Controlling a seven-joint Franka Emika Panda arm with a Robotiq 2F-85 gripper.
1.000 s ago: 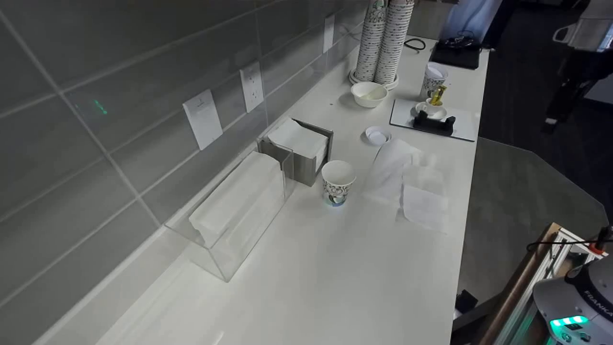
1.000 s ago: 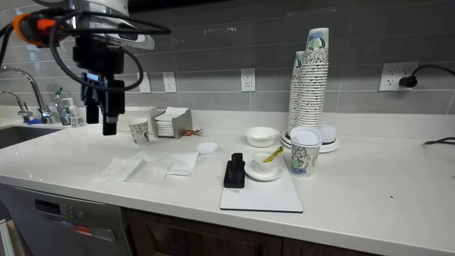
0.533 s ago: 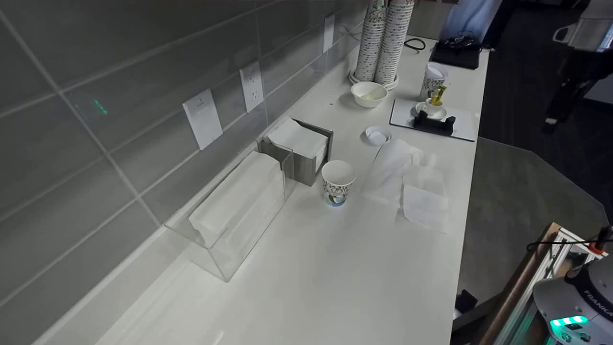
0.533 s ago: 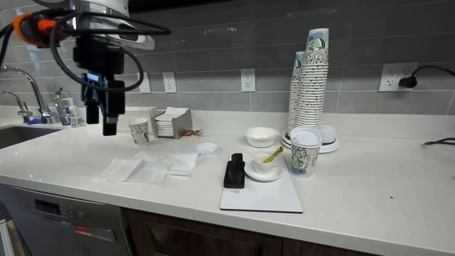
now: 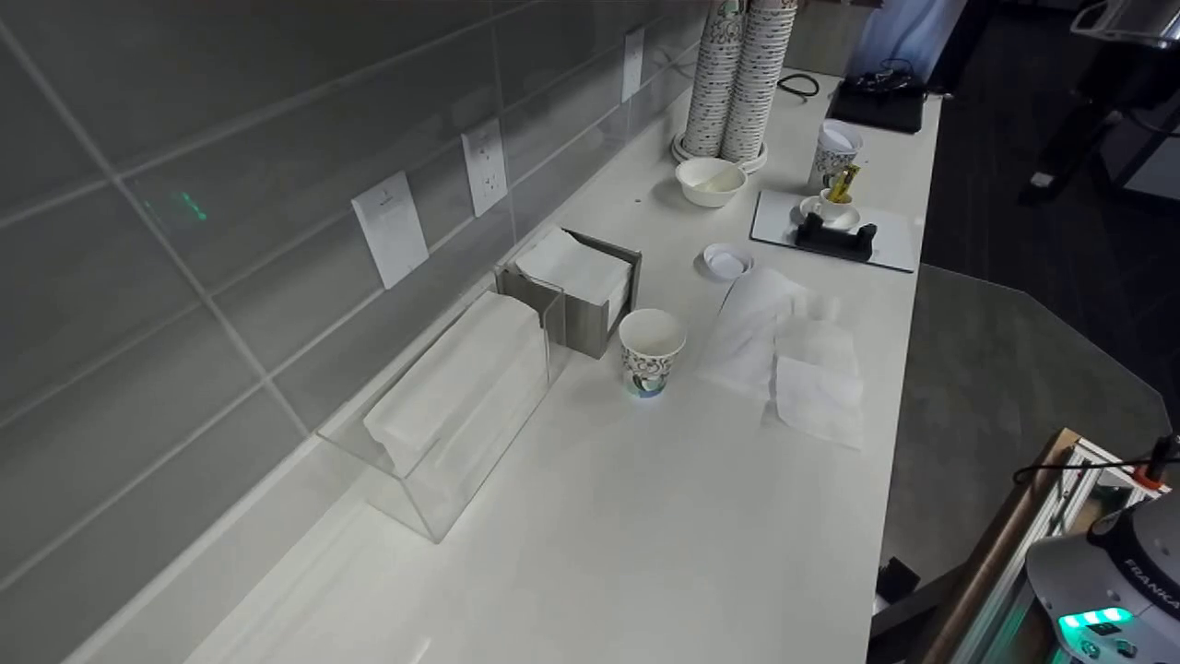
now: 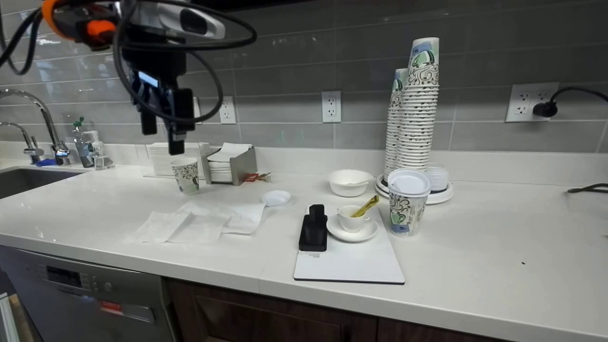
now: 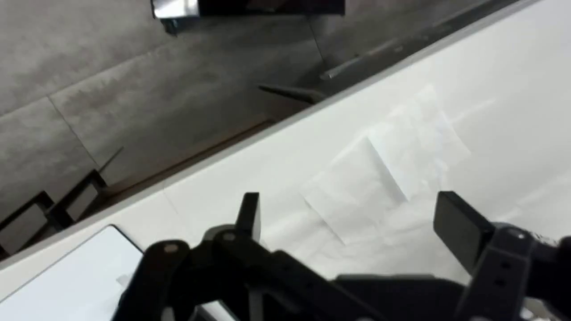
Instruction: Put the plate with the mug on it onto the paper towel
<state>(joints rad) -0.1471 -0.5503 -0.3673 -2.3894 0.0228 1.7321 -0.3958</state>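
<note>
The small white plate point(image 6: 363, 236) lies on a white board, and the white mug point(image 6: 347, 222) stands upright on it with a yellow packet point(image 6: 366, 206) leaning in it. The plate point(image 5: 850, 222) and mug point(image 5: 823, 207) also show in an exterior view; both are out of the wrist view. Thin white paper towels point(image 6: 202, 227) lie overlapping on the counter; they also show in the wrist view point(image 7: 357, 183). My gripper point(image 6: 163, 138) is high above the counter. In the wrist view my gripper point(image 7: 348, 198) is open and empty, fingers wide apart over the towels.
A black stand point(image 6: 312, 235) sits on the white board point(image 6: 354, 268) right beside the plate. A lidded paper cup point(image 6: 407, 211), a white bowl point(image 6: 349, 183) and tall cup stacks point(image 6: 418, 123) are near. A lid point(image 6: 275, 198), paper cup point(image 6: 186, 175) and napkin holder point(image 6: 243, 165) stand behind the towels.
My gripper has risen and shifted right in an exterior view, with a slight tilt of the hand. The plate, mug and towels have not moved.
</note>
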